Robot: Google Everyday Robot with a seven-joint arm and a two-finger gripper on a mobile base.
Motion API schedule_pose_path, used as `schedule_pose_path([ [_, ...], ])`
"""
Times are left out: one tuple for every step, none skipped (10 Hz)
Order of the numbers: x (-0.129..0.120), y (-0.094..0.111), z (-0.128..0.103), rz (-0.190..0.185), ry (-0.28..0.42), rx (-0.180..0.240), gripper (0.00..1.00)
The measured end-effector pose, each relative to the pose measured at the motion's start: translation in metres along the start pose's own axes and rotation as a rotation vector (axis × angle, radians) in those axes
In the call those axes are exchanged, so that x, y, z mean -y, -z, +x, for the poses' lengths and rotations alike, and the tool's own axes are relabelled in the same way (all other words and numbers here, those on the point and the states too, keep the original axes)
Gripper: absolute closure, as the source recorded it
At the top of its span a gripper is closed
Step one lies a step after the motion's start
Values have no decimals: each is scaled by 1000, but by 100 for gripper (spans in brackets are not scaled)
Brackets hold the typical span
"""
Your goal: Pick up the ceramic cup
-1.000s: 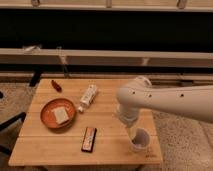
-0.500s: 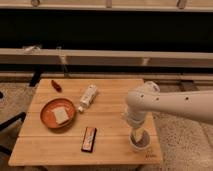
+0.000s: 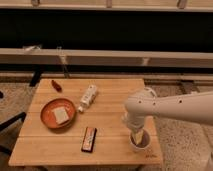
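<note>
The ceramic cup (image 3: 141, 144) is a small white mug with a dark inside. It stands near the front right corner of the wooden table (image 3: 110, 115). My gripper (image 3: 137, 137) hangs from the white arm (image 3: 170, 107) that comes in from the right. It points straight down and its tip reaches into the cup's mouth at the left side of the rim. The arm's wrist hides the back of the cup.
An orange plate (image 3: 57, 114) with a pale square piece on it lies at the left. A slim white bottle (image 3: 88, 98) lies at the middle, a dark flat bar (image 3: 89, 139) at the front, a small red item (image 3: 57, 86) at the back left.
The arm has swung right and down. The gripper has dropped from just above the cup to its rim. The cup has not moved.
</note>
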Motion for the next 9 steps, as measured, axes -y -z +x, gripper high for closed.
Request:
schedule_pose_path([
  [0,2,0,-11,3,-7,49],
  [-2,5,1,-22,1,-11,59],
  [-3,8,1,-28,-1,-13,66],
  [-3,14,1,-38,-4,-17,79],
  [-3,19,1,-46,-2,-21,89],
  [-1,25,1,-51,2,-26,95],
  [2,34,2,-60,7,-32,100],
  [4,41,4,-68,12,-38,100],
  [7,48,6,-74,17,-41,100],
])
